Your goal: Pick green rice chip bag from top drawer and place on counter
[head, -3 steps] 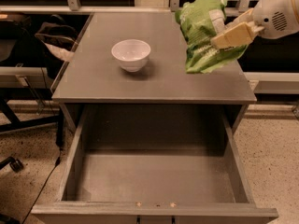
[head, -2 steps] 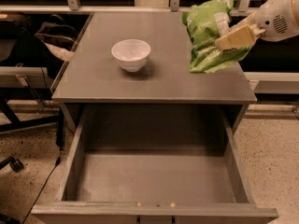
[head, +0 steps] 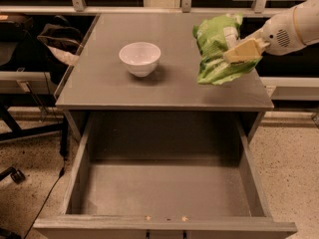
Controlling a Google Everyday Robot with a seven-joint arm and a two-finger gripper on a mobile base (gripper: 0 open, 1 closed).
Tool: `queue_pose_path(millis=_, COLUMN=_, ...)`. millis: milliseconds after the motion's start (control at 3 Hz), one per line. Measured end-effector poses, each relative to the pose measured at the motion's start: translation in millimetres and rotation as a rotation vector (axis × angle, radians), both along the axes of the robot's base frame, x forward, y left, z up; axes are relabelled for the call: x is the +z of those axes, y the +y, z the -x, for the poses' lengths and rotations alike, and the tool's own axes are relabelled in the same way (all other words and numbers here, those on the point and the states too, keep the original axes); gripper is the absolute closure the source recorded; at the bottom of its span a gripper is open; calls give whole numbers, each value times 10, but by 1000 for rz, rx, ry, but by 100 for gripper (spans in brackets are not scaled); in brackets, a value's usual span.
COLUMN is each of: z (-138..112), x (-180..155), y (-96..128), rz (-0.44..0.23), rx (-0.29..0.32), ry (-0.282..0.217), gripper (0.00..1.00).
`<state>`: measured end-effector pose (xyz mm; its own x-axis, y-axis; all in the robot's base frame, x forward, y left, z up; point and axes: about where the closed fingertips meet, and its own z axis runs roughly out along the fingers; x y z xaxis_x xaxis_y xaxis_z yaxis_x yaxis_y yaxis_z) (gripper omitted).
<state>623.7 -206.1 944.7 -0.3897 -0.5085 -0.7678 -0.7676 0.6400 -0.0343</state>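
I see the gripper over the right rear part of the desk, entering from the right on the white arm. Its cream-coloured fingers are clamped on the right side of the green chip bag. The bag is roughly upright with its top edge toward the back of the desk. Its lower edge is near the right border; I cannot tell whether it touches the desk surface or hangs above it. A white bowl sits upright on the desk, left of the bag and well apart from it. Below the desk top, the drawer is pulled fully out toward me, its grey floor exposed.
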Motion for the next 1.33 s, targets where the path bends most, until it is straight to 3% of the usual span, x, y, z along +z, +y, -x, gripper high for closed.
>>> queue_pose_path(millis=333, z=-95, x=-191, y=3, rz=3, rx=-23, ry=38, gripper=97)
queue_pose_path(millis=1333, z=-95, x=-192, y=4, rz=3, rx=-23, ry=38, gripper=28)
